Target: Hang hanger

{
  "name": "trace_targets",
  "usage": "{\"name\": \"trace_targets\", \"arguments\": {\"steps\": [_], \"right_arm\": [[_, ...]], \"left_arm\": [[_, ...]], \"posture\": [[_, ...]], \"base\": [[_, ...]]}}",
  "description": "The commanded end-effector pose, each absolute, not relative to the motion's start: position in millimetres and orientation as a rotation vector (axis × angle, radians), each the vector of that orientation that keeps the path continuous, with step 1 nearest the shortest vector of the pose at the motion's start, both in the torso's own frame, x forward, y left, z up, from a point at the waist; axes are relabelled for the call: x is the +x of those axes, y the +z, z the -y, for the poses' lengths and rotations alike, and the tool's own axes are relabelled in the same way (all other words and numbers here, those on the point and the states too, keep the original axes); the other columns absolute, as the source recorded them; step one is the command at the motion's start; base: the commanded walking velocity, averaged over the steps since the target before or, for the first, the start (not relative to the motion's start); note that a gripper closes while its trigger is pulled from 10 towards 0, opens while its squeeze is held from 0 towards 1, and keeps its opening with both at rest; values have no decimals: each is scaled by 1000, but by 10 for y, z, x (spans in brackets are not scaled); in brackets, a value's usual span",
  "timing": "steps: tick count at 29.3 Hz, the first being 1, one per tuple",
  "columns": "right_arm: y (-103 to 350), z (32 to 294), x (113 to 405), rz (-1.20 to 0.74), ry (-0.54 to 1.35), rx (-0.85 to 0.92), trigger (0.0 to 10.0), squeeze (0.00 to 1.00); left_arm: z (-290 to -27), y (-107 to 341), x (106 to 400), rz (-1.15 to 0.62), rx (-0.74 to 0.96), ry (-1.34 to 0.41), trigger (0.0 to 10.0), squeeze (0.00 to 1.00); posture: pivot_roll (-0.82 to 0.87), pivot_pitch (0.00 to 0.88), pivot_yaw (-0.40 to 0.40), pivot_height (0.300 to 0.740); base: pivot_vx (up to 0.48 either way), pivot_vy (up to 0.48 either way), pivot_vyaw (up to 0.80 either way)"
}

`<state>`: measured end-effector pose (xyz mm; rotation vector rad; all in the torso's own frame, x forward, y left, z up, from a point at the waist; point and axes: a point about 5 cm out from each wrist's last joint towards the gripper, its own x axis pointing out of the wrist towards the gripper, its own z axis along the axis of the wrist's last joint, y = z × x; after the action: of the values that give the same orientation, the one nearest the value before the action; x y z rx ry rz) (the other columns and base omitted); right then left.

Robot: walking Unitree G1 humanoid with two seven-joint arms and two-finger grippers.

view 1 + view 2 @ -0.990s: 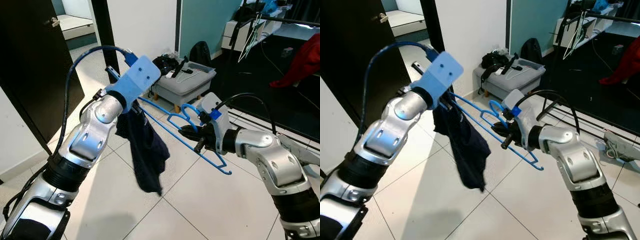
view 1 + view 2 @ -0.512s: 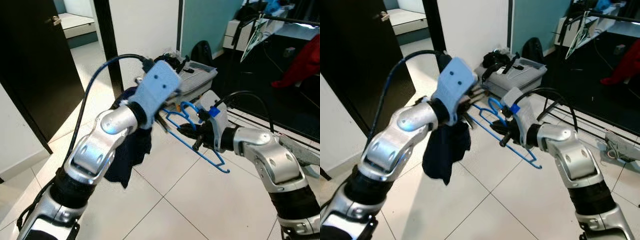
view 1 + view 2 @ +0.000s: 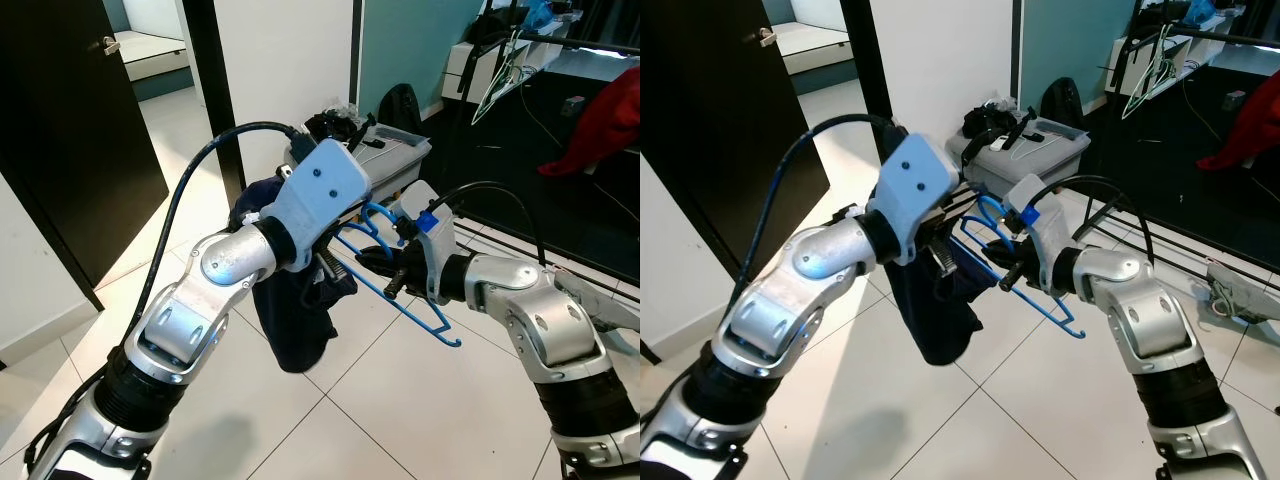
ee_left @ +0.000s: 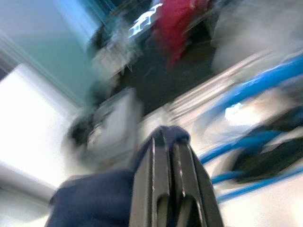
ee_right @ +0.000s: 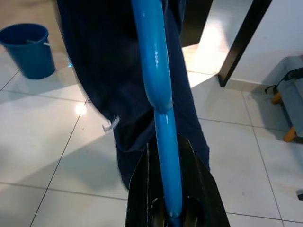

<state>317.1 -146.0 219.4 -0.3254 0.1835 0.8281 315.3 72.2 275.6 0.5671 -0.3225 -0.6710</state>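
A blue plastic hanger (image 3: 421,311) is held out in front of me at chest height, and my right gripper (image 3: 386,266) is shut on its bar just below the hook. In the right wrist view the blue bar (image 5: 154,71) runs out from between the black fingers (image 5: 191,189). A dark navy garment (image 3: 296,322) droops from the hanger's left end. My left gripper (image 4: 164,138) is shut on a fold of this navy cloth (image 4: 90,201), close beside the hanger. Its blue wrist mount (image 3: 322,190) hides the fingers in the eye views.
A grey storage box (image 3: 391,152) with dark items on top stands on the tiled floor behind the hanger. A black clothes rack (image 3: 560,42) at the back right carries white hangers (image 3: 495,85) and a red garment (image 3: 600,120). A dark door (image 3: 70,130) is to the left. A blue bucket (image 5: 31,49) stands on the floor.
My left arm has swung right and in toward the hanger with the navy garment, which swayed and now hangs at the hanger's left end. The right gripper has barely moved.
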Motion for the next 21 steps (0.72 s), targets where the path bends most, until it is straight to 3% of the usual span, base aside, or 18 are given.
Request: {"name": "trace_targets", "arguments": {"steps": [1, 12, 13, 14, 15, 21], "right_arm": [[2300, 1433, 3173, -109, 835, -308, 10000, 0], [2475, 1351, 3186, 14, 869, -132, 10000, 0], [2478, 1349, 3186, 17, 869, -129, 10000, 0], [2478, 1349, 3186, 17, 869, -129, 10000, 0], [2476, 1348, 3193, 18, 866, -127, 10000, 0], [2475, 1350, 3219, 28, 846, -114, 10000, 0]], "left_arm": [[-940, 2751, 3282, 280, 609, -533, 10000, 0], [-692, 2846, 3048, 373, 457, -702, 10000, 0], [-671, 2853, 3033, 379, 429, -717, 10000, 439], [-671, 2853, 3033, 379, 429, -717, 10000, 439], [-623, 2878, 2990, 393, 379, -758, 10000, 1000], [-533, 2911, 2909, 424, 332, -835, 10000, 1000]], "posture": [[-63, 0, 55, 740], [-60, 0, 54, 740], [-60, 0, 54, 740], [-60, 0, 54, 740], [-60, 0, 51, 740], [-60, 0, 52, 740]], "base": [[0, 0, 0], [0, 0, 0], [0, 0, 0], [0, 0, 0], [0, 0, 0], [0, 0, 0]]}}
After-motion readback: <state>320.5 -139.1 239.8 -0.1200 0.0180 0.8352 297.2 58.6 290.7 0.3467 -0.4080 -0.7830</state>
